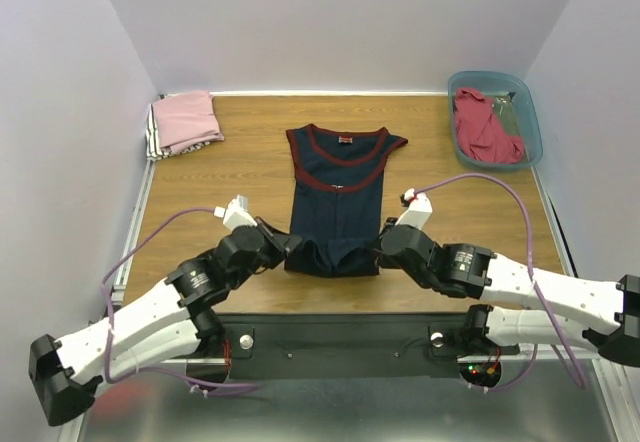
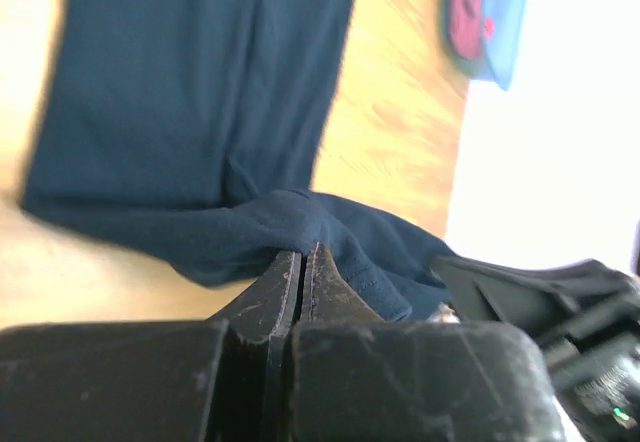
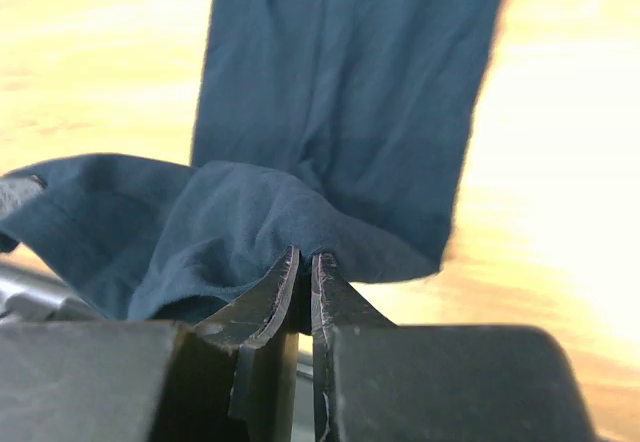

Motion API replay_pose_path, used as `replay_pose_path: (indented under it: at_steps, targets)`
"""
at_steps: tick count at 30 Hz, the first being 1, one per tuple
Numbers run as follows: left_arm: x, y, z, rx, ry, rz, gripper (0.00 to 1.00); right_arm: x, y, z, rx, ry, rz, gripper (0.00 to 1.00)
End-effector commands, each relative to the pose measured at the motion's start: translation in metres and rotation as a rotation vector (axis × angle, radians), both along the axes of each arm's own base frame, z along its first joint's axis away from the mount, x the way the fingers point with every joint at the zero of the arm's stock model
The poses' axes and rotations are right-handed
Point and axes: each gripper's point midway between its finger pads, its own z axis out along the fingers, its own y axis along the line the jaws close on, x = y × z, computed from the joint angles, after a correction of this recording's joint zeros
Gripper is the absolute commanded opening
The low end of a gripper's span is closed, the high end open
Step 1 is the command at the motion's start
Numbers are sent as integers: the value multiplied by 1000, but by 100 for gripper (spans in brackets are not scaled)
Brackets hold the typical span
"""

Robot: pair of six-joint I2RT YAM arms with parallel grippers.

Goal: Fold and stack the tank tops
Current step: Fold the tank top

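Observation:
A navy tank top (image 1: 338,202) with maroon trim lies lengthwise in the middle of the wooden table, its sides folded in to a narrow strip. My left gripper (image 1: 289,246) is shut on its near left hem corner (image 2: 300,224). My right gripper (image 1: 380,251) is shut on the near right hem corner (image 3: 300,224). Both corners are lifted and bunched toward each other. A folded pink top (image 1: 186,120) lies on a striped one at the far left. A red top (image 1: 482,127) lies crumpled in the bin.
A teal plastic bin (image 1: 528,122) stands at the far right corner, and shows in the left wrist view (image 2: 500,22). White walls close in the table on three sides. A metal rail (image 1: 140,197) runs along the left edge.

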Motion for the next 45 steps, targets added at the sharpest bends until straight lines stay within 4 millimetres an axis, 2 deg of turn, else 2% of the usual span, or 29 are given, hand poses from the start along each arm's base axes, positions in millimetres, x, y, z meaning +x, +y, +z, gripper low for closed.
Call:
replay_pose_path:
  at_steps: [1,3,8,13,15,16,19,21,22,23,24,25,26,27,28,29,30,31,32,35,37,40,41,42,43,44,45]
  targets:
    - [29,-12,22,41,-124,-97,0,27,-2,18,-10,-63,-16,2]
    - [39,-15,26,66,-149,-118,0,40,-7,17,-26,-65,-30,2]
    - [77,-4,35,94,-189,-84,0,65,-6,15,-13,-51,-23,1]
    - [103,-7,30,113,-185,-107,0,92,-12,11,-31,-40,-40,1]
    - [113,-8,34,109,-204,-110,0,103,-13,10,-35,-34,-44,1]
    - [119,-9,27,119,-190,-115,0,107,-13,9,-35,-33,-44,1]
    - [139,-11,22,124,-188,-120,0,122,-15,7,-25,-24,-46,0]
    - [153,-13,27,115,-213,-125,0,135,-23,5,-28,-21,-67,1]
    - [163,-11,14,131,-185,-118,0,139,-22,-4,-33,1,-62,1]
    - [169,-11,11,133,-185,-121,0,145,-23,-6,-28,3,-64,1]
    - [178,-17,2,132,-174,-146,0,152,-28,-11,-32,12,-75,2]
    - [185,-17,-4,133,-164,-153,2,156,-28,-15,-34,22,-72,7]
    - [191,-22,-6,129,-176,-169,13,161,-30,-27,-53,44,-79,14]
    - [198,-24,-7,136,-181,-177,22,167,-36,-30,-63,45,-93,25]
    - [202,-25,-22,151,-148,-179,31,171,-36,-31,-65,43,-94,39]
    - [206,-24,-24,152,-145,-171,39,176,-36,-30,-73,26,-88,59]
    - [206,-22,-25,144,-144,-162,41,181,-39,-31,-83,25,-96,67]
    - [207,-21,-19,125,-162,-147,50,188,-37,-23,-80,7,-94,78]
    - [208,-15,-17,127,-164,-123,57,192,-39,-19,-92,-7,-95,82]
    - [208,4,-7,144,-175,-50,60,200,-37,-7,-101,-38,-93,98]
    - [202,13,7,147,-197,-12,60,198,-35,-5,-93,-34,-80,98]
    - [188,24,15,137,-200,39,57,185,-33,-17,-85,9,-58,95]
    - [184,24,14,136,-192,46,54,180,-32,-17,-78,10,-57,90]
    - [179,24,11,138,-175,51,52,169,-27,-25,-82,28,-43,84]
    - [171,20,10,138,-172,45,50,165,-26,-27,-90,23,-50,71]
    - [166,16,7,132,-165,38,43,159,-21,-24,-88,11,-41,67]
    - [161,10,6,127,-162,26,39,148,-6,-25,-93,6,-3,63]
